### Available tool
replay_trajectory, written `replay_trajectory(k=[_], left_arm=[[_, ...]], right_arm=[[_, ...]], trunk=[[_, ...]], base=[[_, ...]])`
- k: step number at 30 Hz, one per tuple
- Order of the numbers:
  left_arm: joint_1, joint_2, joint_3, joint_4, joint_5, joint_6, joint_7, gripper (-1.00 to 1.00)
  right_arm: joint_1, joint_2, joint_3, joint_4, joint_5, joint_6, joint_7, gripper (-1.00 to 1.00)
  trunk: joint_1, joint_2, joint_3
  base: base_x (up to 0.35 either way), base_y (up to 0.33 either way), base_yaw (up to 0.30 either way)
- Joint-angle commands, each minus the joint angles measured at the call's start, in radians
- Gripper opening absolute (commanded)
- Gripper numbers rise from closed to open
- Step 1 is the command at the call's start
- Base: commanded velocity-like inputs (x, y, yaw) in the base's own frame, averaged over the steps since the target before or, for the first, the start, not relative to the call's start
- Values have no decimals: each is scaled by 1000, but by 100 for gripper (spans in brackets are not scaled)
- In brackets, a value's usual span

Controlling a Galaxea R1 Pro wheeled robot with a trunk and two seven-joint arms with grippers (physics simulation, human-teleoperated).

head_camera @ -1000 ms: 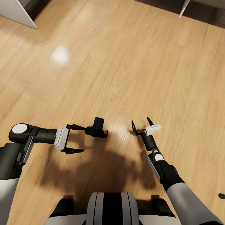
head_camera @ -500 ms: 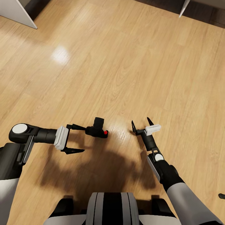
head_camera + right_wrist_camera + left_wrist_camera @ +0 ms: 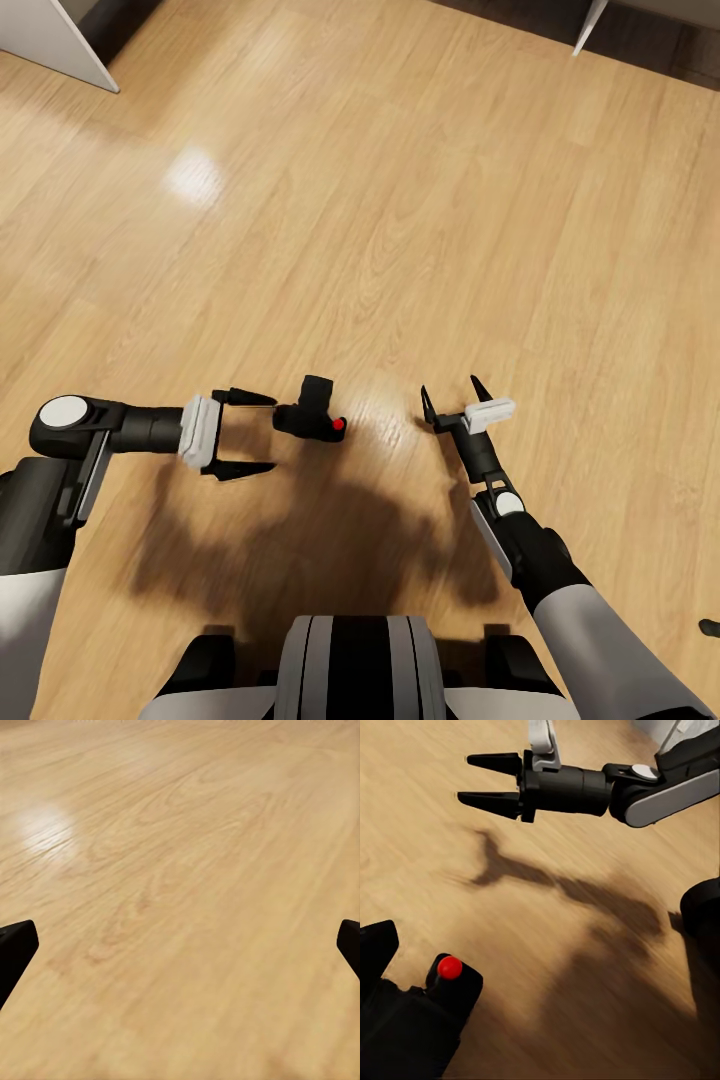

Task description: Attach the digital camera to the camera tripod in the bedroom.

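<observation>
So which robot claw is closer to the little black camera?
The left gripper. Its open fingers point at the digital camera, nearly touching it, while the right gripper is open over bare floor, farther off.

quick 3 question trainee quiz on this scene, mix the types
1. True or false: the left hand is shut on the digital camera.
2. What colour is the round button on the camera?
3. The right hand is: A) gripping the camera, B) open with nothing between its fingers, C) resting on a desk.

Key: 1 false, its fingers are spread just short of the camera, which sits on the wood floor. 2 red. 3 B.
</observation>
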Motion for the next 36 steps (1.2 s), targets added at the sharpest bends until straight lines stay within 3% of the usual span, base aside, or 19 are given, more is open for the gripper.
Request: replay_trajectory(k=[1, 5, 6, 8, 15, 18, 22, 23, 27, 29, 33, 35, 36], left_arm=[[0, -1, 8, -1, -5, 9, 18, 100], [-1, -1, 31, 1, -7, 7, 162, 100], [-4, 4, 36, 7, -9, 7, 232, 100], [-7, 12, 39, 12, -10, 7, 264, 100], [-22, 25, 41, 39, -13, 5, 284, 100], [-31, 29, 42, 90, -14, 0, 289, 100], [-69, 31, 42, 208, -16, -39, 291, 100], [-104, 32, 42, 299, -17, -82, 292, 100], [-154, 33, 39, 428, -18, -154, 291, 100], [-200, 32, 35, 562, -19, -235, 291, 100], [-218, 29, 14, 634, -29, -288, 290, 100], [-221, 28, -9, 648, -37, -300, 290, 100], [-222, 29, -36, 656, -45, -307, 289, 100]], right_arm=[[0, -1, 1, 0, -1, -3, 2, 100], [0, 0, 1, 0, -1, -3, 2, 100], [0, 0, 1, 0, -1, -3, 1, 100], [0, 0, 1, 0, -1, -3, 0, 100], [0, 0, 1, 0, -1, -3, -1, 100], [0, 0, 1, 0, -1, -3, -1, 100], [0, 0, 1, 0, -1, -3, -1, 100], [0, 0, 1, 0, -1, -3, -1, 100], [0, 0, 1, 0, -1, -3, -1, 100], [0, 0, 1, 0, -1, -2, -1, 100], [0, 0, 1, 0, -1, -1, -1, 100], [0, 0, 1, 0, -1, -1, -1, 100], [0, 0, 1, 0, -1, -1, -1, 100]], trunk=[[0, 0, 0], [0, 0, 0], [0, 0, 0], [0, 0, 0], [0, 0, 0], [0, 0, 0], [0, 0, 0], [0, 0, 0], [0, 0, 0], [0, 0, 0], [0, 0, 0], [0, 0, 0], [0, 0, 0]], base=[[0, 0, 0], [0, 0, 0], [0, 0, 0], [0, 0, 0], [0, 0, 0], [0, 0, 0], [0, 0, 0], [0, 0, 0], [0, 0, 0], [0, 0, 0], [0, 0, 0], [0, 0, 0], [0, 0, 0]])
